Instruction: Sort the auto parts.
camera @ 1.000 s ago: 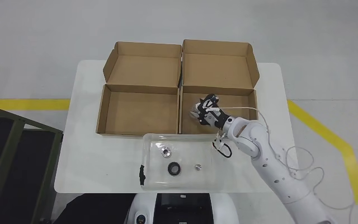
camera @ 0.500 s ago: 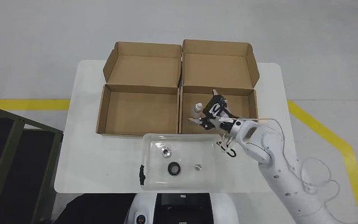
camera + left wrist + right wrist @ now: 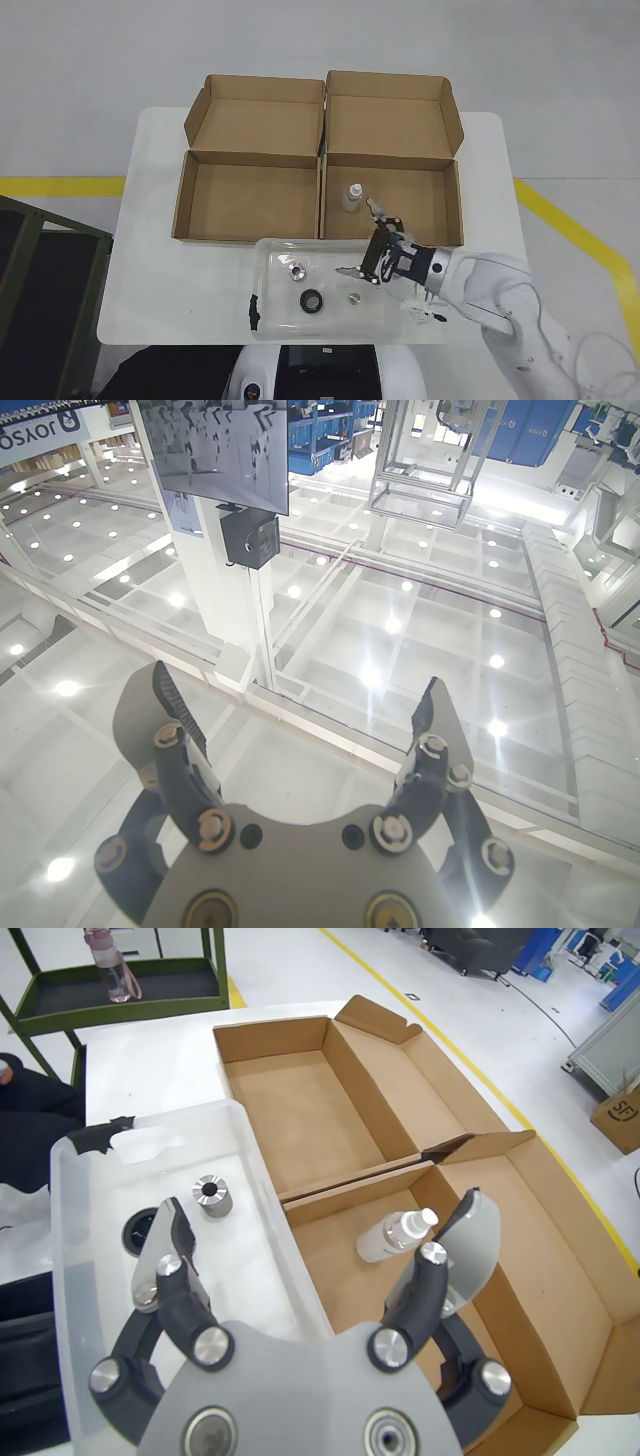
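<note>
Right hand hovers empty, fingers spread wide, above the rim of the clear bin, next to the cardboard box holding a spray bottle. A steel bushing stands upright in the bin. It is probably heavy, rigid and slick, so pinch it squarely across its round sides.

Reversed lettering stands on a white banner and on a blue panel high in the hall. A cardboard carton on the floor bears a short printed mark. The spray bottle, at 10 o'clock inside its box, carries a label too small to read.
</note>
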Tool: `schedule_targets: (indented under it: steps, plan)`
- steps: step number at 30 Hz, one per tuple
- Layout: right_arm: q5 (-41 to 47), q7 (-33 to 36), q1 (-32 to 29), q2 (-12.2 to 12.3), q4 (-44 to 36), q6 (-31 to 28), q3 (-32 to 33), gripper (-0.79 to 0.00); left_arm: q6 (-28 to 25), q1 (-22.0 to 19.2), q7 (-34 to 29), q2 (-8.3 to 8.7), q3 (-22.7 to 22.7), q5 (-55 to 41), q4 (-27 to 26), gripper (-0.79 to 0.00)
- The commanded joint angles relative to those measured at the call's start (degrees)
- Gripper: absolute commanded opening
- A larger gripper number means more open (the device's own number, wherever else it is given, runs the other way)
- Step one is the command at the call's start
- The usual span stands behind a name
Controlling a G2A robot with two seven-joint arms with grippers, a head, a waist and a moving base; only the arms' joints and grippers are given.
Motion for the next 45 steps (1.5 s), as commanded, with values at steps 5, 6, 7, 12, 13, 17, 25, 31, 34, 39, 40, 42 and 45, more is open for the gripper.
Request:
schedule_targets:
  steps: [5,6,7,12,13,17,25,31,34,39,40,42,45]
  plan:
    - [-4.24,0.31,-3.24,0.81,-1.4,-5.75,0.04,0.0,0.0,0.0,0.0,0.0,0.0,0.0,0.0,0.0]
    - [-5.08,0.35,-3.69,0.92,-1.57,-6.34,-0.03,0.0,0.0,0.0,0.0,0.0,0.0,0.0,0.0,0.0]
    - [-6.01,0.4,-4.12,1.02,-1.8,-6.78,-0.13,0.0,0.0,0.0,0.0,0.0,0.0,0.0,0.0,0.0]
    - [-11.13,0.41,-5.94,1.41,-2.66,-7.74,-1.32,0.0,0.0,0.0,0.0,0.0,0.0,0.0,0.0,0.0]
    - [-12.15,0.5,-6.13,1.47,-2.47,-7.82,-1.59,0.0,0.0,0.0,0.0,0.0,0.0,0.0,0.0,0.0]
    - [-14.7,0.46,-6.14,1.64,-1.12,-8.8,-2.9,0.0,0.0,0.0,0.0,0.0,0.0,0.0,0.0,0.0]
    - [-16.77,1.23,-5.33,1.85,0.1,-9.94,-4.51,0.0,0.0,0.0,0.0,0.0,0.0,0.0,0.0,0.0]
    - [-17.21,3.19,-4.42,1.93,1.32,-10.03,-5.25,-0.049,0.0,0.0,0.0,0.0,0.0,0.0,0.0,0.0]
    - [-17.43,4.66,-3.81,1.91,1.77,-10.32,-6.2,-0.095,0.0,0.0,0.0,0.0,0.0,0.0,0.0,0.0]
    - [-17.25,6.51,-2.83,1.8,2.47,-9.89,-7.52,-0.2,0.0,0.0,0.0,0.0,0.0,0.0,0.0,0.0]
    - [-17.23,6.86,-2.7,1.79,2.65,-9.74,-7.71,-0.215,0.0,0.0,0.0,0.0,0.0,0.0,0.0,0.0]
    - [-17.2,7.53,-2.43,1.76,3.08,-9.43,-8.11,-0.228,0.0,0.0,0.0,0.0,0.0,0.0,0.0,0.0]
    - [-17.17,8.55,-1.97,1.71,3.79,-9.13,-8.75,-0.231,0.0,0.0,0.0,0.0,0.0,0.0,0.0,0.0]
